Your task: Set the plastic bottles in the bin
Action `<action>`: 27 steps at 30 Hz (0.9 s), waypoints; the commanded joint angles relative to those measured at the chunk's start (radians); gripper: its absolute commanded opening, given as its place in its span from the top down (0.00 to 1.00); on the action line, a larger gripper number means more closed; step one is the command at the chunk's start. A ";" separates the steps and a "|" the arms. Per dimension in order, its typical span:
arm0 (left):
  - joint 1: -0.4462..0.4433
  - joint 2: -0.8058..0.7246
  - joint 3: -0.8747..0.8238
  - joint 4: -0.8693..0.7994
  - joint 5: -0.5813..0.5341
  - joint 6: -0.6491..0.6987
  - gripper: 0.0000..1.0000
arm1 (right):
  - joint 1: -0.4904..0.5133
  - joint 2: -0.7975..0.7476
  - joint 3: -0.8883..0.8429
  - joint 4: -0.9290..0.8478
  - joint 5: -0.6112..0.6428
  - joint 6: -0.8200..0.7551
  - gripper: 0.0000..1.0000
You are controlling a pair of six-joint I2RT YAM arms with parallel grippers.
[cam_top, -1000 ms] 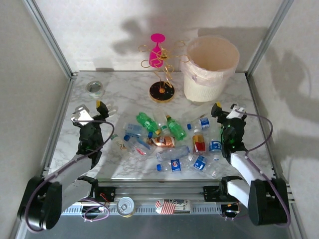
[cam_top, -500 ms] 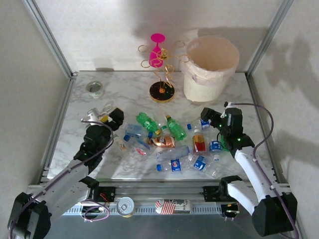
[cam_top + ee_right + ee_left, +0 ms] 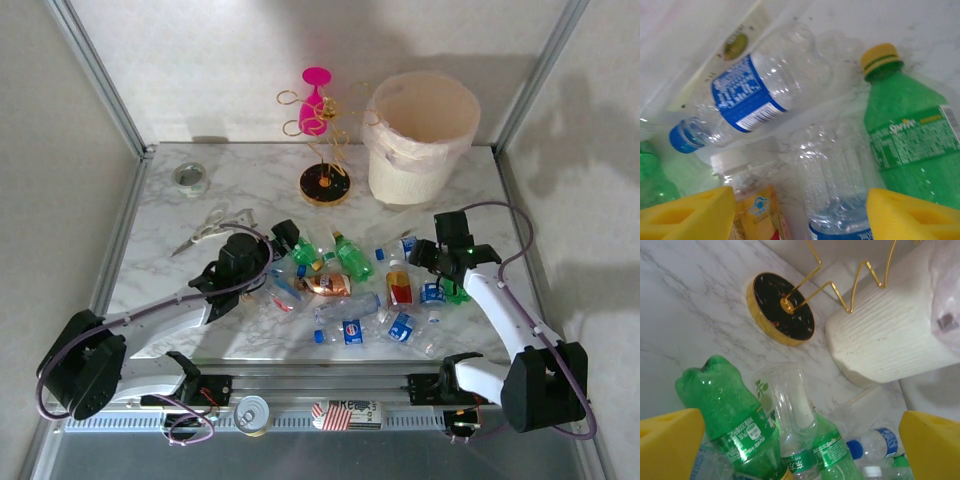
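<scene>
Nearest me, a silver tin can (image 3: 250, 413) sits on the metal rail in front of the bench (image 3: 150, 260). Just beyond it, on the marble top, the plastic bottles (image 3: 345, 305) lie in a loose heap across the middle. Most are clear with blue caps and labels, and a few are green. All of them are on the bench, well apart from the bin.

The left hand (image 3: 284, 238) reaches in over the heap's left edge. Its yellow fingers (image 3: 670, 445) are spread wide with nothing between them gripped. From its wrist I see a green bottle (image 3: 735, 415) and an uncapped clear bottle (image 3: 790, 400) lying side by side, touching.

The right hand (image 3: 422, 256) is over the heap's right edge. Its fingers (image 3: 687, 212) stand apart above a clear blue-banded bottle (image 3: 832, 170), with nothing between them yet. A Sprite bottle (image 3: 905, 145) with a yellow cap lies just beside it, and a blue-labelled bottle (image 3: 755, 95) lies crosswise behind.

Farther back, scissors (image 3: 208, 226) lie behind the left arm and a tape roll (image 3: 190, 178) sits near the far-left corner. A gold wire stand (image 3: 325, 184) carries a pink glass (image 3: 317, 100). Just beside it, at the far right, stands the bin (image 3: 420, 170) — cream-white, lined and upright.
</scene>
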State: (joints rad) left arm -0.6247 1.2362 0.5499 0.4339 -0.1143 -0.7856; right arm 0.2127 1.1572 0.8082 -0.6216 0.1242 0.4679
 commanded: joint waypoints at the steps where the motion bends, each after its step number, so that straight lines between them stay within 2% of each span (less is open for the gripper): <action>1: -0.015 0.017 0.019 0.014 0.010 0.012 0.01 | 0.014 0.020 0.023 -0.099 0.091 0.018 0.31; 21: -0.017 -0.091 -0.056 -0.010 -0.098 0.009 0.01 | 0.033 0.207 -0.081 0.077 0.089 0.032 0.31; 27: -0.017 -0.118 -0.061 -0.025 -0.115 0.019 0.00 | 0.034 0.251 -0.078 0.097 0.113 0.031 0.26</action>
State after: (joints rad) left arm -0.6334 1.1458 0.5011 0.4206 -0.1963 -0.7853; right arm 0.2413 1.3743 0.7467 -0.5175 0.2165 0.4877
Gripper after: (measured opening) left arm 0.995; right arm 0.727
